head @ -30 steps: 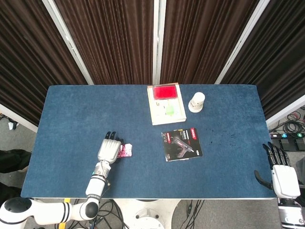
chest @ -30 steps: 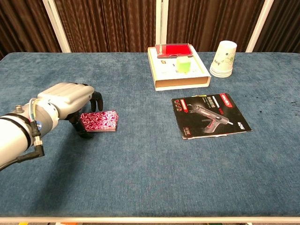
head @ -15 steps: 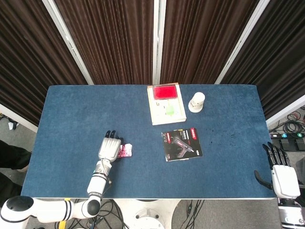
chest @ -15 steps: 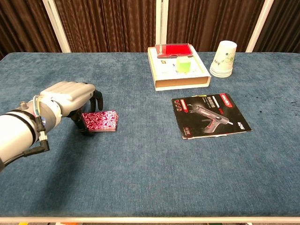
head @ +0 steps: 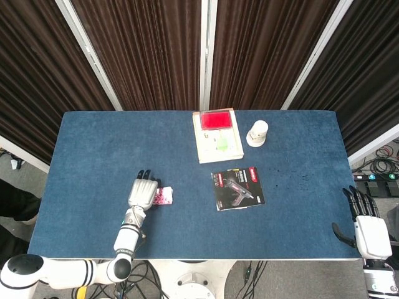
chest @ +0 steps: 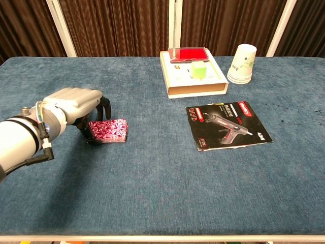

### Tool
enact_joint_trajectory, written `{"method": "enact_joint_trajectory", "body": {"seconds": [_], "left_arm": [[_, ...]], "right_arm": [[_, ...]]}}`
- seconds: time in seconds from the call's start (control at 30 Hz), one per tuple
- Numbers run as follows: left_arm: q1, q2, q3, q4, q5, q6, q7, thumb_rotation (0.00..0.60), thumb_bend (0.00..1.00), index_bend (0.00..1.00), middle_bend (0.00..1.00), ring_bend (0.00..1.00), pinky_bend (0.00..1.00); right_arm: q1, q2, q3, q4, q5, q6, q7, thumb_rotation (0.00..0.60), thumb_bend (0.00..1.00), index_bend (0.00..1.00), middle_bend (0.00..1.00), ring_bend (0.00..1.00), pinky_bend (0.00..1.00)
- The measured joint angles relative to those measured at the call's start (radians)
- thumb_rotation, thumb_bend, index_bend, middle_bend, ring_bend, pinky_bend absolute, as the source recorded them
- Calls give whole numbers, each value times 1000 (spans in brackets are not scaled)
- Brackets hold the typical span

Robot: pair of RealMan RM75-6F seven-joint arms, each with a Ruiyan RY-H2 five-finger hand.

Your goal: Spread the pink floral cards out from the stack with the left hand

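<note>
Right now your blue surface carries, from large to small, an open box with a red item at the far middle, a glue-gun leaflet right of centre, a paper cup beside the box, and the pink floral cards near your left side. The stack looks compact and unspread, its long axis running roughly left to right in the chest view. Your left hand sits at the stack's left end, fingers curled down over it; whether they press the top card you cannot tell. The cards extend away from it toward the table's middle, so any fanning push would go that way. Your right hand hangs off the right edge, fingers extended and holding nothing, well apart from the cards.
</note>
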Motion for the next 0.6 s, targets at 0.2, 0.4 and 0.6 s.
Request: {"method": "enact_joint_trajectory", "body": {"seconds": [0.2,0.4,0.6], "left_arm": [[-4,-2,3,7,1,1,-9,600,135,381,397,87,88],[-5,-6,7,11,16,11,-24,600,150,408,421,112,87],[-5,-4,8,10,15,12,-32,600,164,421,432,118,87]], "right_arm": [[0,-1,0,2,1,-2,0,600,230,0,0,0,0],[0,-2,0,3,3,-3,0,600,231,0,0,0,0],[1,-2,1,4,6,-5,0,600,230,0,0,0,0]]}}
